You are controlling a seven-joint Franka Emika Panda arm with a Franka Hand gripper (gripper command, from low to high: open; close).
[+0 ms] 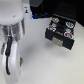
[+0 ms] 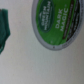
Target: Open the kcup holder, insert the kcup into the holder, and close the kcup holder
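Jaws unseen, kcup close below

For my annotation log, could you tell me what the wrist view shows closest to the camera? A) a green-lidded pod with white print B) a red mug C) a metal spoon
A: the kcup fills the frame, its round green lid bearing white lettering.

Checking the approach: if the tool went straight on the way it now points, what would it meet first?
Likely the kcup: its green top sits close ahead in the wrist view. It is off-centre, though, and depth is unclear, so the white table beside it could come first.
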